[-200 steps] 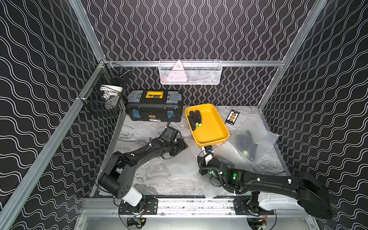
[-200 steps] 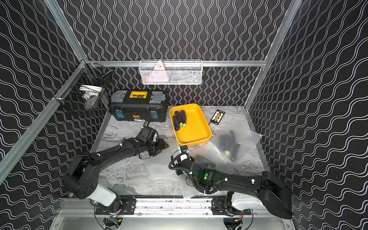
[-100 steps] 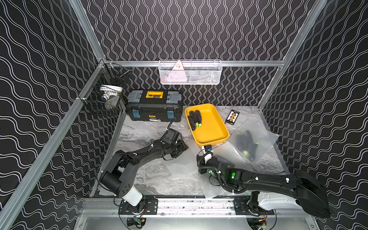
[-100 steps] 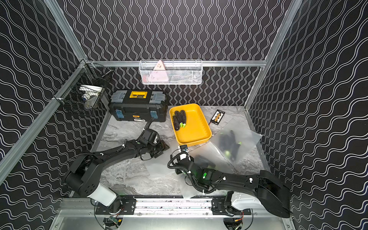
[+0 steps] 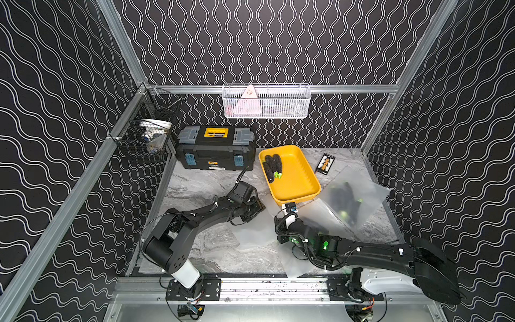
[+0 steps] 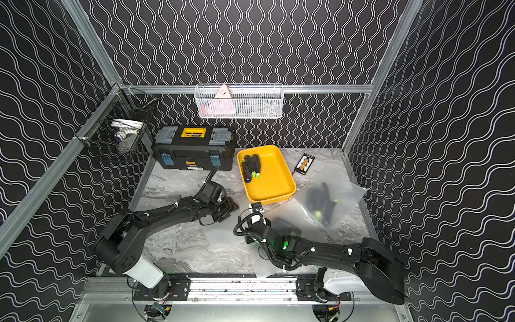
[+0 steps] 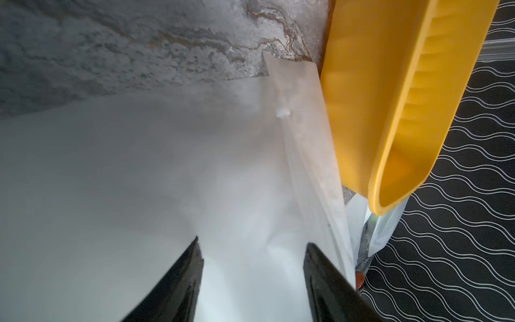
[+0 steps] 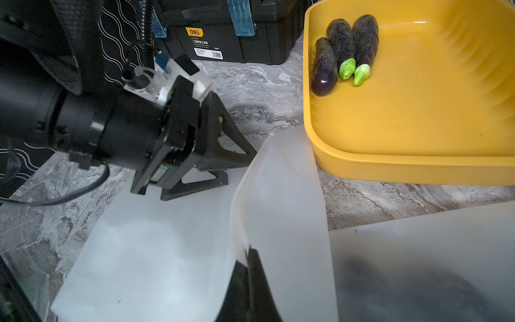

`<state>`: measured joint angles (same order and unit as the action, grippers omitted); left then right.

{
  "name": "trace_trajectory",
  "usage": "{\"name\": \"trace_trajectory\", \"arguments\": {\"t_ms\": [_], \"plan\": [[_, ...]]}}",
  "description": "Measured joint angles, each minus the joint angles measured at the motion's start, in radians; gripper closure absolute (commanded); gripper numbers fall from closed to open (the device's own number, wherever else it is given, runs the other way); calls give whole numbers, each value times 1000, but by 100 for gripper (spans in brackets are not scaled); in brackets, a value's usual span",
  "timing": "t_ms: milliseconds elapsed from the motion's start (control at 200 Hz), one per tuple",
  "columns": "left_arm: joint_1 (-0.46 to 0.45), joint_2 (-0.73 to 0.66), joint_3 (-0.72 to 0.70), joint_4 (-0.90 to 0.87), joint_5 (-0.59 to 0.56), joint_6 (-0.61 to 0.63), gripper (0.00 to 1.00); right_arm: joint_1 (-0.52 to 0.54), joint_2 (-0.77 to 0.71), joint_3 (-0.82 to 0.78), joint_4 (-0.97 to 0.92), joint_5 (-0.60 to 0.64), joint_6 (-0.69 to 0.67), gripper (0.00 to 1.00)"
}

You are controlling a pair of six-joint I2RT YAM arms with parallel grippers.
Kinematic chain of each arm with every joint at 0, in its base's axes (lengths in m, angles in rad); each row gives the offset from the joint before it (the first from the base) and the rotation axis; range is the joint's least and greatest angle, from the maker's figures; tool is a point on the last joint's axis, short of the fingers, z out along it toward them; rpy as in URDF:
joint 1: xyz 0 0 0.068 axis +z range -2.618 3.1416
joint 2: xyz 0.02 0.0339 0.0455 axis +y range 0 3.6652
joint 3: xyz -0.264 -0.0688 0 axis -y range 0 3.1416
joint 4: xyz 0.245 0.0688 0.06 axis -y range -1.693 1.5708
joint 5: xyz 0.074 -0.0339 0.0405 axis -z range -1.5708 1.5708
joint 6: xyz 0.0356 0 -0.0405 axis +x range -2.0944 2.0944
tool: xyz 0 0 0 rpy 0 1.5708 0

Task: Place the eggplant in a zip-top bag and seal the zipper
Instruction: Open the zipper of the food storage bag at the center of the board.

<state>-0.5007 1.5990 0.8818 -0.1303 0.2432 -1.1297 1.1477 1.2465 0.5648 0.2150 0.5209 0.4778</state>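
Observation:
Three dark eggplants (image 5: 272, 166) (image 8: 344, 47) with green stems lie in the yellow tray (image 5: 298, 189) (image 8: 418, 117). A frosted zip-top bag (image 5: 250, 237) (image 6: 223, 237) (image 8: 156, 251) lies flat in the middle of the table. My right gripper (image 8: 248, 252) is shut on its raised edge, which stands up as a flap towards the tray. My left gripper (image 5: 257, 207) (image 7: 252, 245) (image 8: 231, 167) is open at the bag's far corner, low over the film, with nothing pinched between its fingers.
A second frosted bag (image 5: 354, 200) holding dark eggplants lies at the right, and another one (image 5: 315, 220) sits under my right arm. A black toolbox (image 5: 216, 150), a small card (image 5: 325, 164), a white wire basket (image 5: 266, 101) and a black mesh basket (image 5: 147, 136) line the back.
My left gripper has shifted slightly forward and down onto the bag's far corner. The right arm has stayed still, holding the bag's edge.

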Motion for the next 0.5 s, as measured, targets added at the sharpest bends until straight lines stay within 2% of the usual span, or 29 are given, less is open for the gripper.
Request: {"name": "trace_trajectory", "arguments": {"t_ms": [500], "plan": [[0,2,8,-11,-46,-19,38,-3,7,0,-1,0,1,100]]}}
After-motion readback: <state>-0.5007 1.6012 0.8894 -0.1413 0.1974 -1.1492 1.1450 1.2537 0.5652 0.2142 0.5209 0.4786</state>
